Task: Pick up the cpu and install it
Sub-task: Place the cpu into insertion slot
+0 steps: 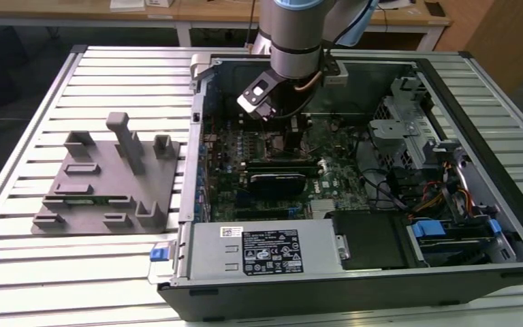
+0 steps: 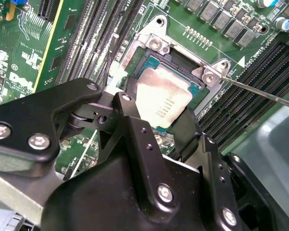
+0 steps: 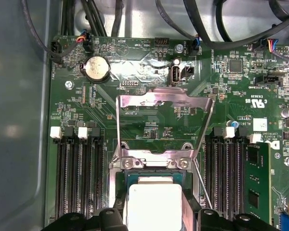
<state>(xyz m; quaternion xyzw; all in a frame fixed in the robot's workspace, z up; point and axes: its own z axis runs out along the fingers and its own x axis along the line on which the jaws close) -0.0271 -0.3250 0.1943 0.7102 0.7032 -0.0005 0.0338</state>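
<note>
The cpu, a small square chip with a pale silvery top, sits low over the open socket on the green motherboard inside the computer case. My gripper straddles it, with a black finger against each of two opposite edges, so it is shut on the chip. The socket's metal load plate stands flipped up behind it. In the exterior view the arm reaches down into the case and the gripper is over the board's middle.
Black memory slots flank the socket, and a green memory stick stands in one. The thin socket lever sticks out sideways. A grey power-supply box, a drive cage and cables crowd the case. A grey parts fixture lies on the table.
</note>
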